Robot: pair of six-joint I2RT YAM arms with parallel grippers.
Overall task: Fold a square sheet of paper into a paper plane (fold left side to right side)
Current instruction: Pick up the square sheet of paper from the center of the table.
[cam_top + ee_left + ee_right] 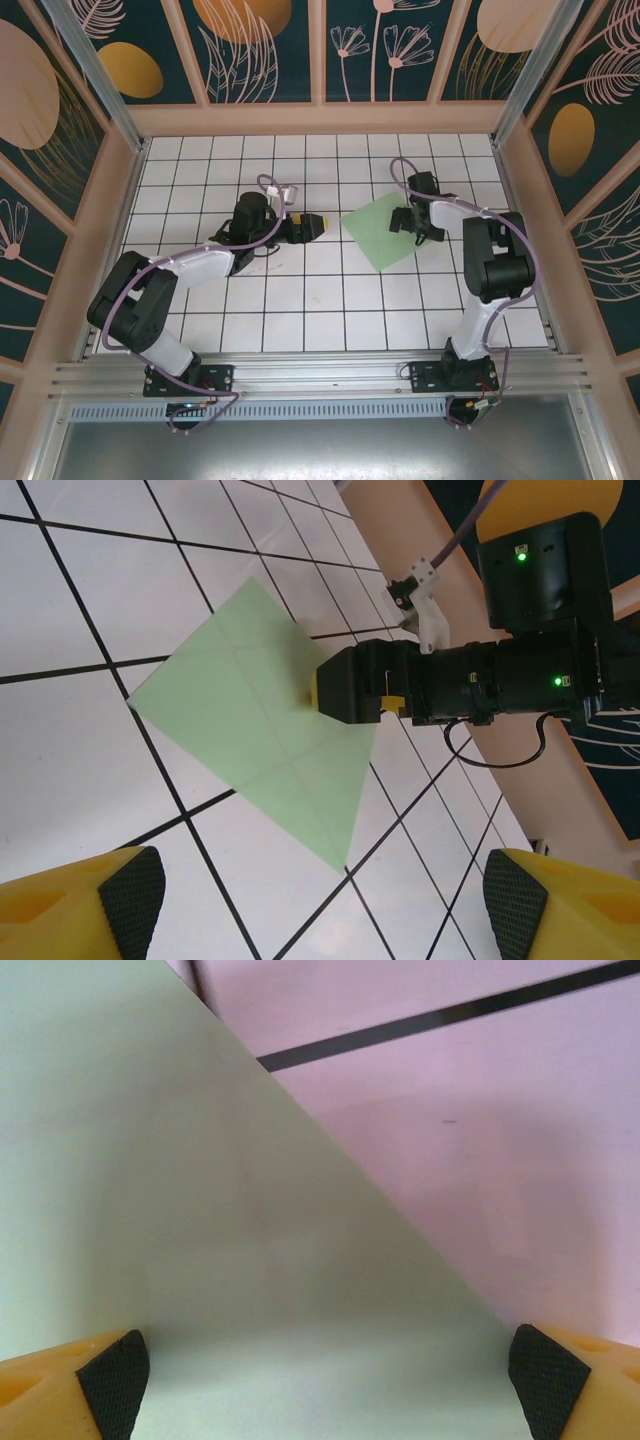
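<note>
right hand (330,1375) over paper (378,236), left hand (316,226) nearby.

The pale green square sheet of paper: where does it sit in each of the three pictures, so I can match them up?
Top external: the pale green square sheet of paper lies flat, right of centre.
Left wrist: centre-left, turned like a diamond.
Right wrist: close up, across the left and bottom.
Shared landmark: the black grid lines of the white tiled table.
</note>
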